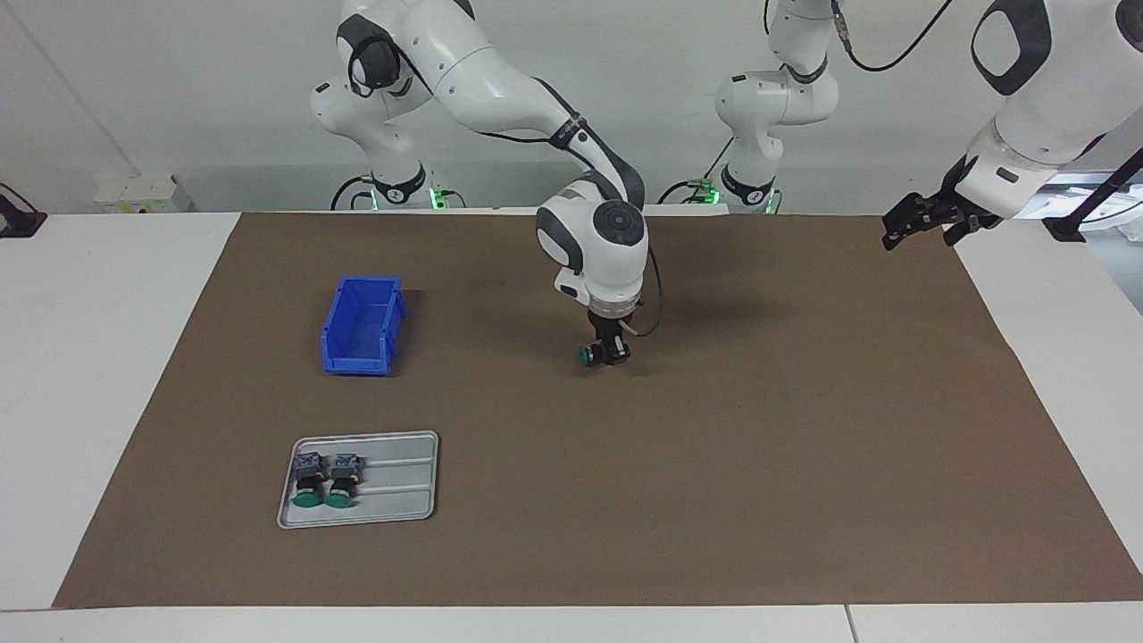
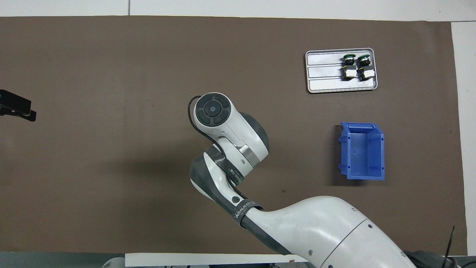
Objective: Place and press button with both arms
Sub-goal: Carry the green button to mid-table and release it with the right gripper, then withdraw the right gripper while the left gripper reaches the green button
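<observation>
Over mat centre, R gripper (image 1: 605, 354) w/ button (image 1: 587, 355), fingertips hidden

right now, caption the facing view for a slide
Right gripper sets a button down mid-mat; left gripper waits open.

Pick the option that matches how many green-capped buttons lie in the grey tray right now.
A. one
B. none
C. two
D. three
C: the grey tray holds two buttons side by side at one end, while a third button is at the right claw over the middle of the brown mat.
</observation>
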